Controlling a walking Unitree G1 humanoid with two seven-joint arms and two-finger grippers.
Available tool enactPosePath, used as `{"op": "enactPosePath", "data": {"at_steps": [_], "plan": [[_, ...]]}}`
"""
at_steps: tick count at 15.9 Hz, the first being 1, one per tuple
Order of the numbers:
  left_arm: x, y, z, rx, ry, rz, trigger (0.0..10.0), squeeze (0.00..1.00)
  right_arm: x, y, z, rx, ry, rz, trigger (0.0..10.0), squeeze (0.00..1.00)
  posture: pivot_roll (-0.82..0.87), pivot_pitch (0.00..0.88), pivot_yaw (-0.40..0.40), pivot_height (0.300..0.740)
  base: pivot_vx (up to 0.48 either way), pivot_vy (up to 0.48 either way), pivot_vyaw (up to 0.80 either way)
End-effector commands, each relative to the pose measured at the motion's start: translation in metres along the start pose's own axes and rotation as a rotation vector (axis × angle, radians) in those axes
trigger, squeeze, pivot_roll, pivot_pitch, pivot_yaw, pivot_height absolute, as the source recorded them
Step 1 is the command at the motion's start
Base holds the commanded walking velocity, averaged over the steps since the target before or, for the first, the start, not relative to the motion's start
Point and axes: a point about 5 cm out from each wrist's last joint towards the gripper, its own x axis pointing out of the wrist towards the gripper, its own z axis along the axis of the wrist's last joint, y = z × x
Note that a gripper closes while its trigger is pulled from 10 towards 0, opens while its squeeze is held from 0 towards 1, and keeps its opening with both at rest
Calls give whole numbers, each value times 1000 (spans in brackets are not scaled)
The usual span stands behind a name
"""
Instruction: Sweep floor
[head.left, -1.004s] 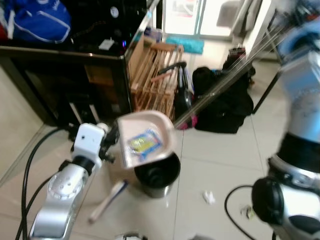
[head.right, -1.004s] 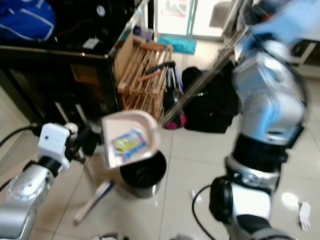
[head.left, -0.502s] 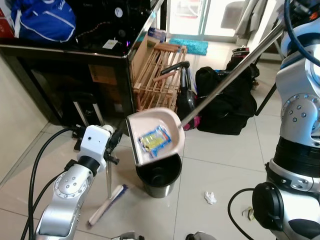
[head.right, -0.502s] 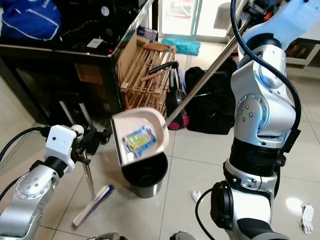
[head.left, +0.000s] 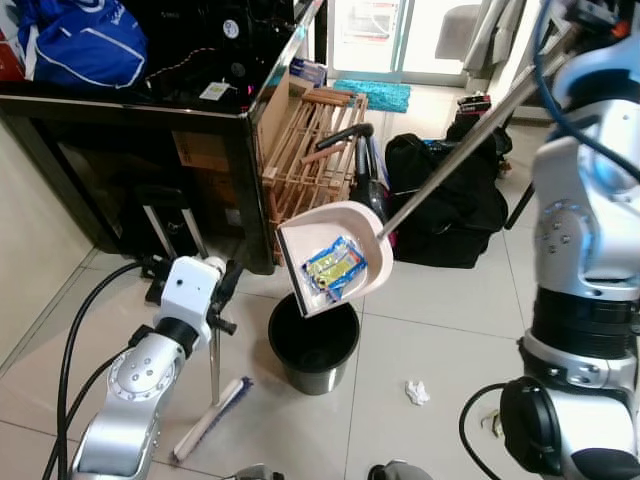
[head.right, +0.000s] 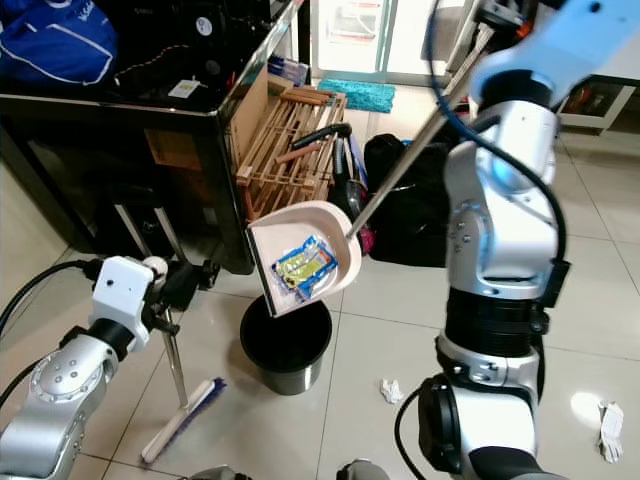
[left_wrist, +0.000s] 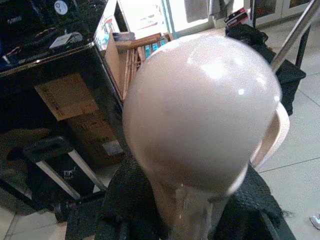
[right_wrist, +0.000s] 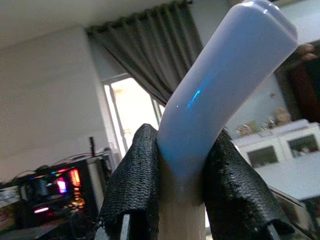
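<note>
A pink dustpan (head.left: 372, 238) hangs tilted above a black bin (head.left: 313, 348). A yellow and blue wrapper (head.left: 335, 268) lies inside the pan. The pan's long metal handle (head.left: 455, 150) rises to the upper right, where my right gripper (right_wrist: 182, 180) is shut on its pale end (right_wrist: 225, 75). My left gripper (head.left: 222, 290) is shut just under the round knob (left_wrist: 200, 110) of the broom, whose pole (head.left: 214, 360) stands upright left of the bin. The broom's brush (head.left: 212, 432) rests on the tiles. Crumpled white scraps (head.left: 416, 392) lie on the floor to the right of the bin.
A black cabinet (head.left: 150, 110) with a blue bag (head.left: 80, 45) on top stands at the left. A wooden rack (head.left: 310, 150) and black bags (head.left: 450, 205) sit behind the bin. Black cables (head.left: 70, 340) trail near my left arm. Another white scrap (head.right: 610, 418) lies far right.
The dustpan has swung to the right and tipped steeper over the bin, with the wrapper still in it. The broom stays upright in my left gripper.
</note>
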Motion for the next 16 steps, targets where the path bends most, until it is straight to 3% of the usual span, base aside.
{"op": "enactPosePath", "data": {"at_steps": [1, 4, 11, 16], "plan": [[-2, 2, -3, 25, 10, 7, 10000, 0, -3, 6, 0, 6, -40, 34, 10000, 0, 11, 76, 10, 740, 0, 0, 0], [-7, 0, -7, 23, 27, 9, 10000, 0, -19, 25, -13, -5, -77, 113, 10000, 0, 19, 76, 4, 740, 0, 0, 0], [-11, 3, -7, 28, 17, 18, 10000, 0, -53, 84, -14, -15, -275, 384, 10000, 0, 35, 85, -9, 740, 0, 0, 0], [-14, 3, -8, 27, 23, 21, 10000, 0, -63, 97, -17, 5, -329, 418, 10000, 0, 42, 92, -13, 740, 0, 0, 0]]}}
